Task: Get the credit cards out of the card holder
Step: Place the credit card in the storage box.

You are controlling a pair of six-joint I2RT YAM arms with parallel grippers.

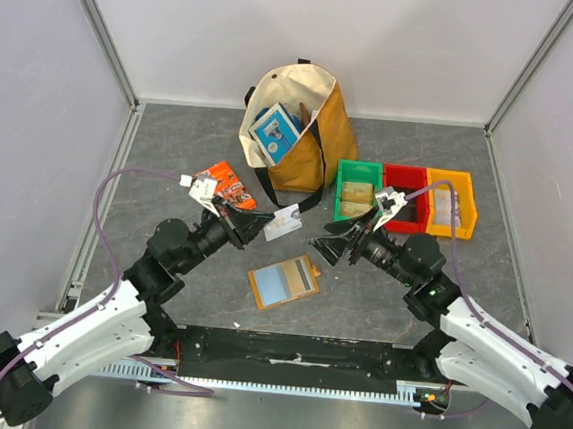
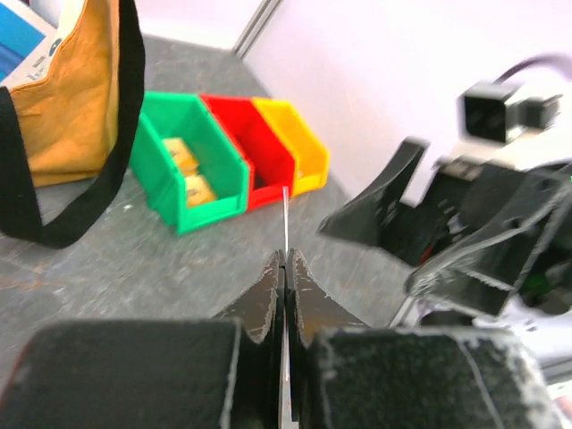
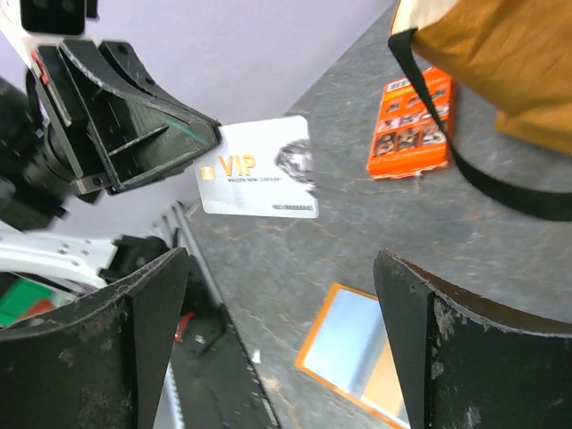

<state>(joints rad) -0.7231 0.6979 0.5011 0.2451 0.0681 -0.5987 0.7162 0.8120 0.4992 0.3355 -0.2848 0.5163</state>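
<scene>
My left gripper (image 1: 257, 228) is shut on one edge of a white credit card (image 1: 283, 222) printed "VIP" (image 3: 257, 170) and holds it above the table. From the left wrist the card shows edge-on as a thin white line (image 2: 285, 217) sticking out past the closed fingertips (image 2: 273, 279). My right gripper (image 1: 328, 247) hangs open just right of the card, its jaws wide apart (image 3: 281, 259) with nothing between them. The card holder (image 1: 284, 282) lies open and flat on the table below, orange-rimmed with a pale blue inside (image 3: 357, 344).
A tan tote bag (image 1: 299, 125) with a blue-and-white box stands at the back. An orange printed packet (image 1: 231, 185) lies left of it. The green (image 1: 360, 171), red (image 1: 406, 177) and yellow (image 1: 454, 184) bins sit in a row at the right.
</scene>
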